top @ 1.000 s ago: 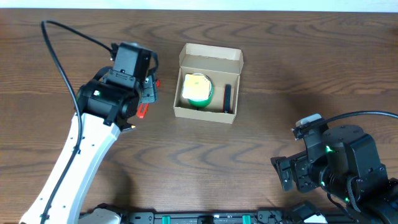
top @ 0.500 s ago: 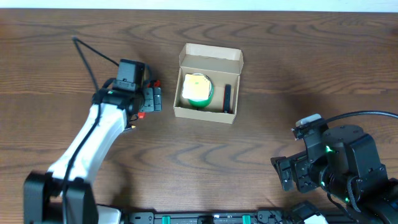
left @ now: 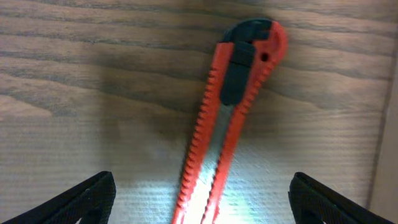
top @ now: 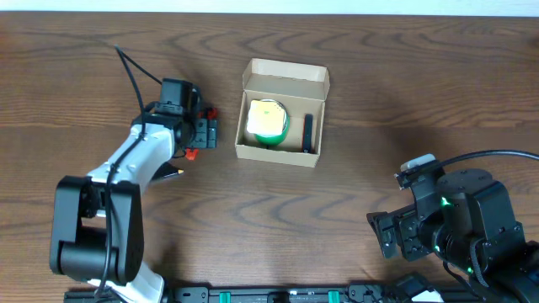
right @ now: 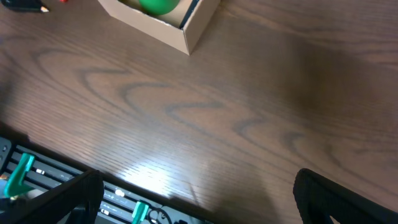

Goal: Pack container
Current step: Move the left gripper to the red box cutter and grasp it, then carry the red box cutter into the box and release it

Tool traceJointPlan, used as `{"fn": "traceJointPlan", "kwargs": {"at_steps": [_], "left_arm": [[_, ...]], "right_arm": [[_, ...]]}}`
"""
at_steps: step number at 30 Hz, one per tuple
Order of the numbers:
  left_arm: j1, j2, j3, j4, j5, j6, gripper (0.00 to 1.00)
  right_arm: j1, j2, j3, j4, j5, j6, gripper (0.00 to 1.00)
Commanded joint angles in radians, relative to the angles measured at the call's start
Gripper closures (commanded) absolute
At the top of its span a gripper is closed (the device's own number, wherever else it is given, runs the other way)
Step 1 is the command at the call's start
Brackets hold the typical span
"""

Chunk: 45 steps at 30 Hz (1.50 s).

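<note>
The left end effector (left: 202, 190), spread wide and empty astride the slanted red cutter (left: 239, 93) on the surface (left: 74, 74), may skid or spin it if the jaws close off-centre, leaving it short of the open container (top: 285, 77) just at its 3 o'clock.

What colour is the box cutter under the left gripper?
The cutter is orange-red with a black slider, clearest in the left wrist view.

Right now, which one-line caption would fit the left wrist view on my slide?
Open left end effector over a red utility knife lying on the dark wooden table.
</note>
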Motion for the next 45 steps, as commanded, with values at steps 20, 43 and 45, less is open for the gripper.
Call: {"fn": "traceJointPlan", "kwargs": {"at_steps": [20,43,45], "left_arm": [[0.017,0.116,-0.006,0.070,0.039,0.025,0.20],[-0.048,0.155,-0.006,0.051,-0.114,0.017,0.52],[-0.048,0.162,-0.006,0.043,-0.114,0.017,0.57]], "right_arm": [[-0.007,0.000,0.001,-0.002,0.009,-0.013,0.01],[-0.007,0.000,0.001,-0.002,0.009,-0.013,0.01],[-0.007,0.000,0.001,-0.002,0.009,-0.013,0.01]]}}
